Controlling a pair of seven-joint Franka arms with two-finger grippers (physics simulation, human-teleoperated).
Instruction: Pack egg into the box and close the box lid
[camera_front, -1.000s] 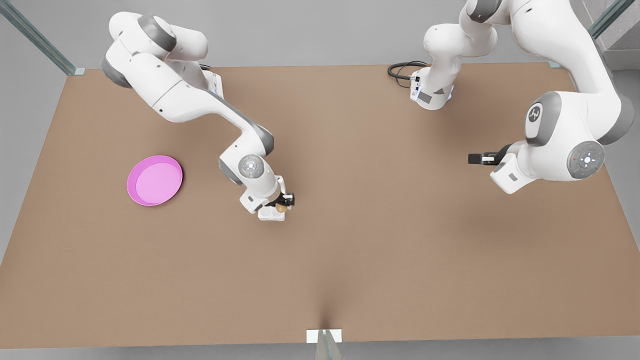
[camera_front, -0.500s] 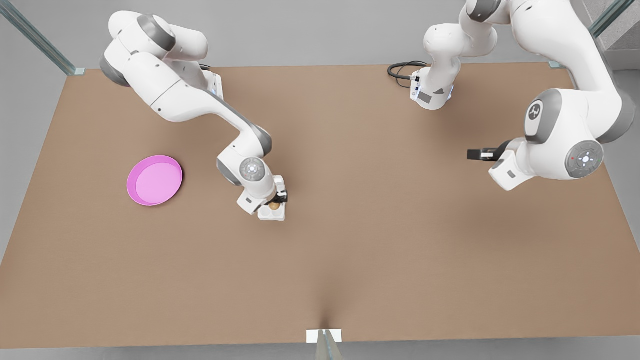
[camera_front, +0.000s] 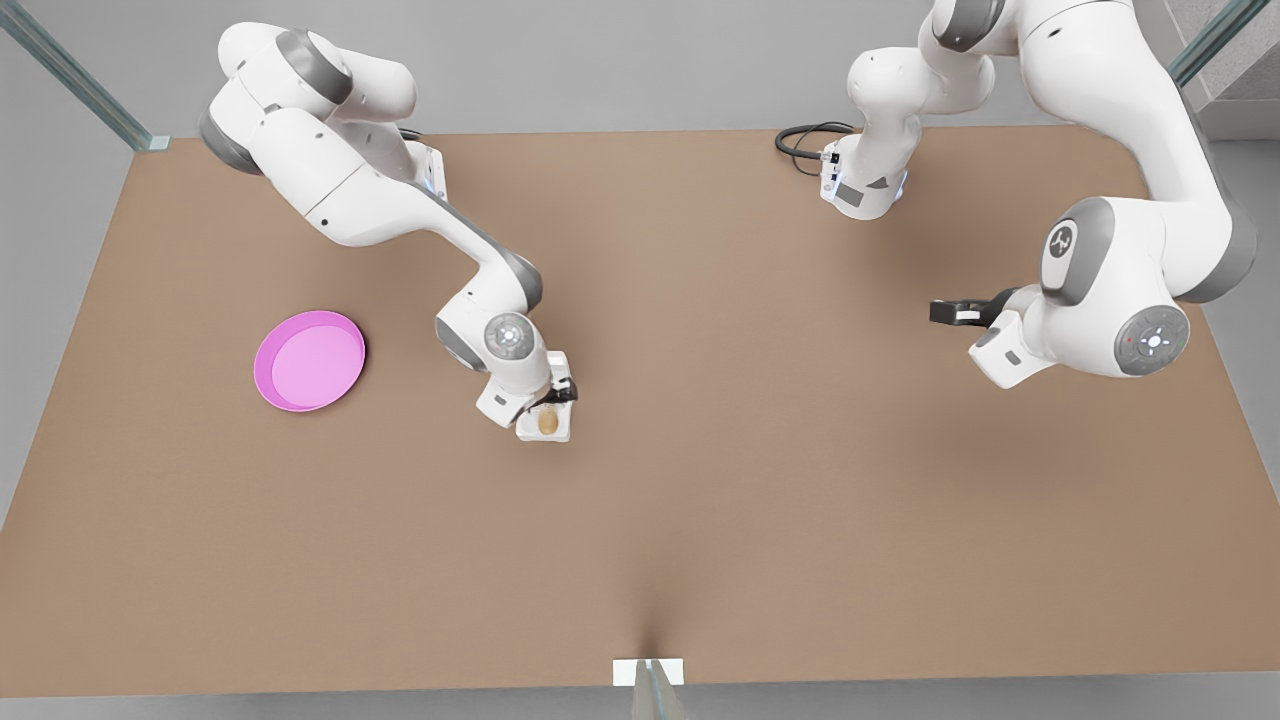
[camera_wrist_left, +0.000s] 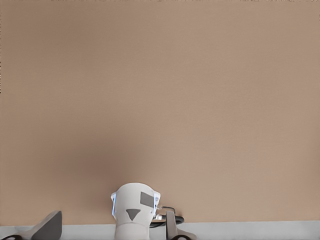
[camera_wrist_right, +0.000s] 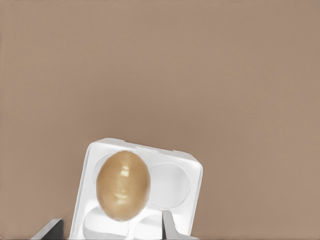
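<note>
On brown table: egg in box | right gripper open | left gripper unclear.

Egg now in box, prob. released

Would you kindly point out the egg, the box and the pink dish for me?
egg (camera_wrist_right: 123, 186): right wrist view, middle of its shell.
box (camera_wrist_right: 192, 172): right wrist view, white rim at one corner.
pink dish (camera_front: 262, 385): front view, rim nearest the camera.

White arms, grey joints, black fingers
</note>
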